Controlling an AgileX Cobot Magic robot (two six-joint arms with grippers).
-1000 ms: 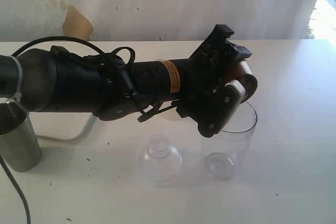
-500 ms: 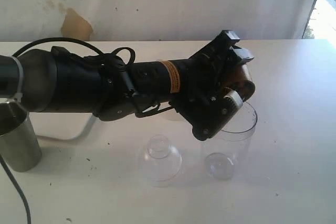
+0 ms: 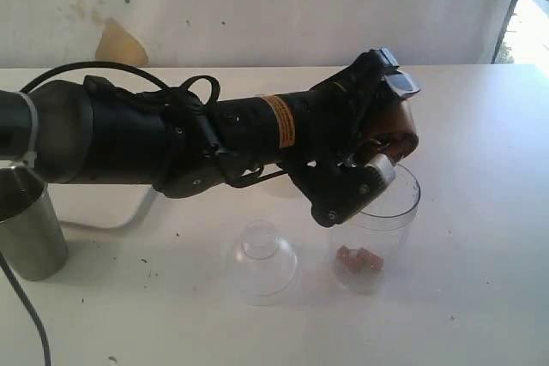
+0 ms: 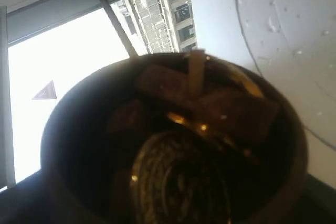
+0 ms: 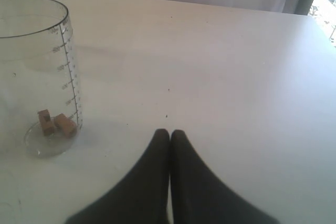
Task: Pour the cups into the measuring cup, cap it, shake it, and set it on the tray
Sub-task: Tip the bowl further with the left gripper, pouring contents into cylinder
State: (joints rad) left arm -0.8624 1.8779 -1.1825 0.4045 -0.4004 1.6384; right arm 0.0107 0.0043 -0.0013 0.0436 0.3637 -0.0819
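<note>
Now my left gripper (image 3: 382, 126) seemingly snug around the tipped shiny brown cup (image 3: 401, 133) above the measuring cup (image 3: 388, 220), right gripper (image 5: 169, 135) fingers tight together.

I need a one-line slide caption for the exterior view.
Left gripper holds the shiny brown cup tilted over the measuring cup, brown pieces at its bottom; dome lid and steel tumbler stand nearby.

Exterior and right wrist — both see measuring cup (image 3: 390, 220).
</note>
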